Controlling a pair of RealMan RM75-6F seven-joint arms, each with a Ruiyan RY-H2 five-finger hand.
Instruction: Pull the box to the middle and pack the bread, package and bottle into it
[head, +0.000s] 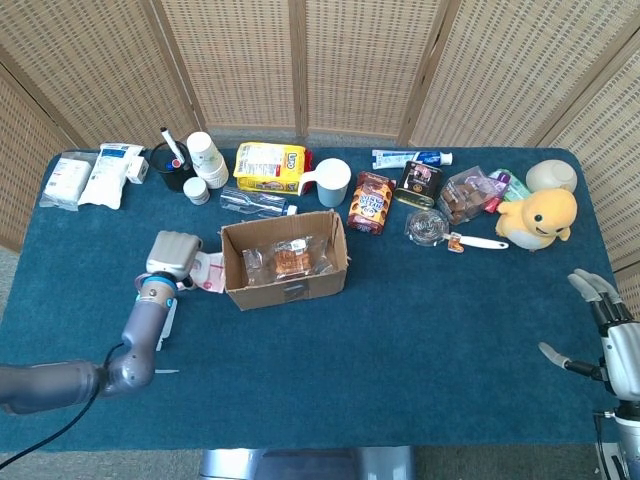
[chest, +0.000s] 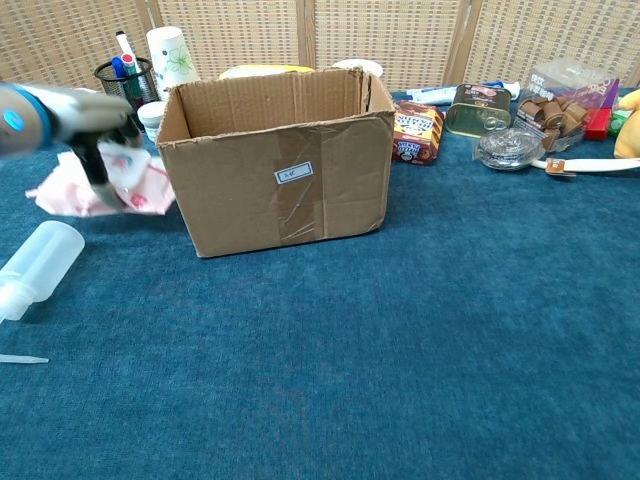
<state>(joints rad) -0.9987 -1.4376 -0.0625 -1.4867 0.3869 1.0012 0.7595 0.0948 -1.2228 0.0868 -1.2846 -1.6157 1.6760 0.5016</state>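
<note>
Your left hand (head: 172, 252) pinches the pink package (chest: 92, 188) just left of the cardboard box (head: 286, 262); lift it clear of the near wall before releasing beside the bread (head: 293, 259). Your right hand (head: 605, 330) hangs spread, holding nothing, near the surface's right edge.

A yellow plush duck (head: 537, 219) sits beside a metal scourer (head: 427, 226).

Left hand (head: 172, 252) fingers curled downward; right hand (head: 612, 340) fingers spread.
</note>
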